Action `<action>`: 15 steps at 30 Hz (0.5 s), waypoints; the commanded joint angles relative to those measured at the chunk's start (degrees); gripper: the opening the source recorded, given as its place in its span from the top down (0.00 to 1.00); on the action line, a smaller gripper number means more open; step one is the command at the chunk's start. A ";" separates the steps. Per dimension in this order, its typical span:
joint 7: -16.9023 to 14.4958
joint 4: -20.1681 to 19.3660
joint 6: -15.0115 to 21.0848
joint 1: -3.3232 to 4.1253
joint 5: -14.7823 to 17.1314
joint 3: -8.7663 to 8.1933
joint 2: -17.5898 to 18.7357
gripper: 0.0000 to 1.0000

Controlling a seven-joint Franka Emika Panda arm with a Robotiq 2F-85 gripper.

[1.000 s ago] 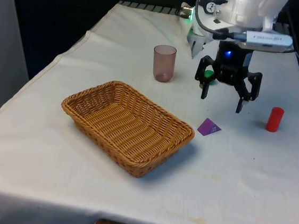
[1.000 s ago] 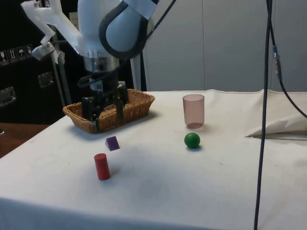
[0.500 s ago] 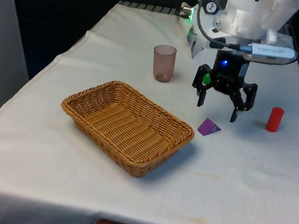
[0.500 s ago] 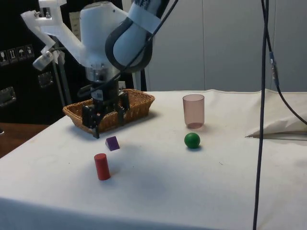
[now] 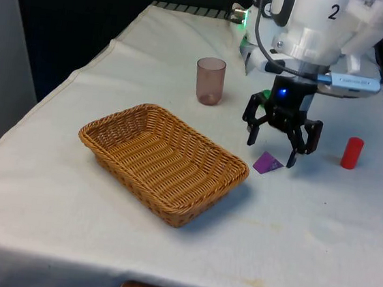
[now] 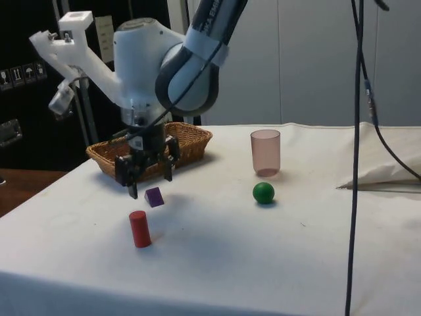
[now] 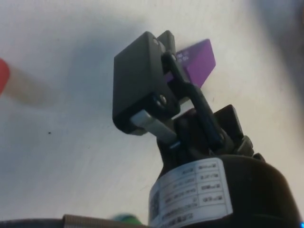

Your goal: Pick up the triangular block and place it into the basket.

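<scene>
While the pincer [image 5: 270, 154] hangs spread wide just above the purple triangular block [image 5: 267, 163], the approach is in hand; next, lower and clench, then carry it to the basket [image 5: 104, 129] beside.

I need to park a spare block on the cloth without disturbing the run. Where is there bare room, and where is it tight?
Bare cloth lies along the near edge in front of the basket, and on the front view's left between the basket and the table edge. It is crowded around the purple triangular block, where the open gripper hangs, flanked by the red cylinder, green ball and pink cup.
</scene>
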 commanded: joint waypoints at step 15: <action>4.70 0.86 2.64 1.15 -3.04 -1.72 2.69 0.45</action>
